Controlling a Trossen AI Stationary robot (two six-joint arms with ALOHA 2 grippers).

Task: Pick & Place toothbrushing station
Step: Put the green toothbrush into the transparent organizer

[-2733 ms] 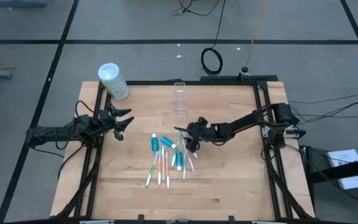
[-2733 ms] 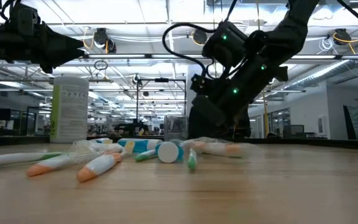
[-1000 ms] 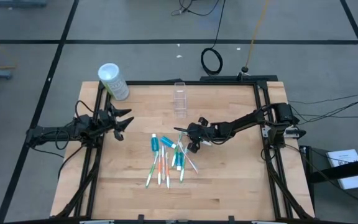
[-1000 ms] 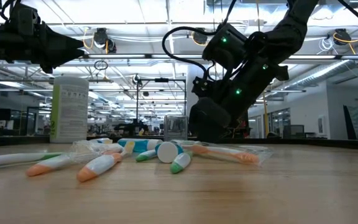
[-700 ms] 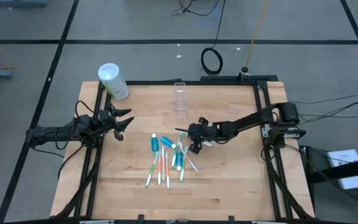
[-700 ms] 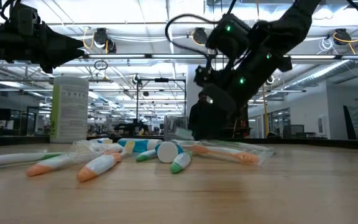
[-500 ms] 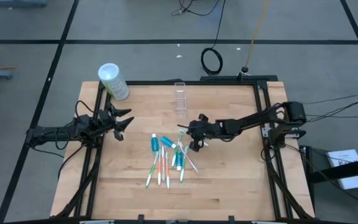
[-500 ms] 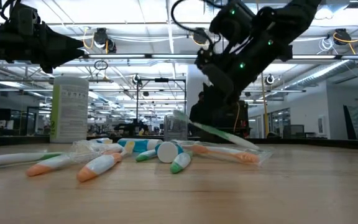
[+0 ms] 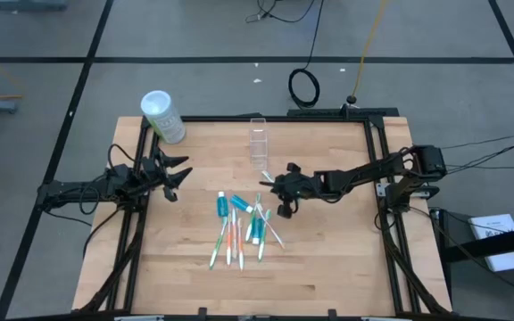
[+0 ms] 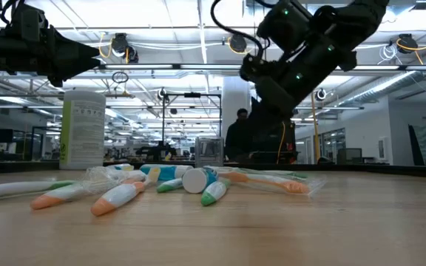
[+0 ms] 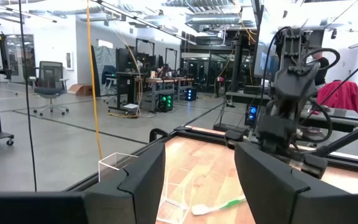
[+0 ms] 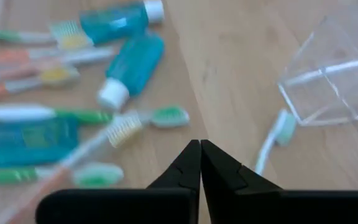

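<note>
Centre frame, I'm hovering right gripper [image 9: 279,198] closed, empty; cup [image 9: 258,143] empty, brushes [image 9: 236,234] waiting; left gripper [image 9: 173,173] open.

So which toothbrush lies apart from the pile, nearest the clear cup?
The green-tipped toothbrush, lying alone just beside the clear cup. The other toothbrushes lie crowded with the blue tubes farther from the cup.
</note>
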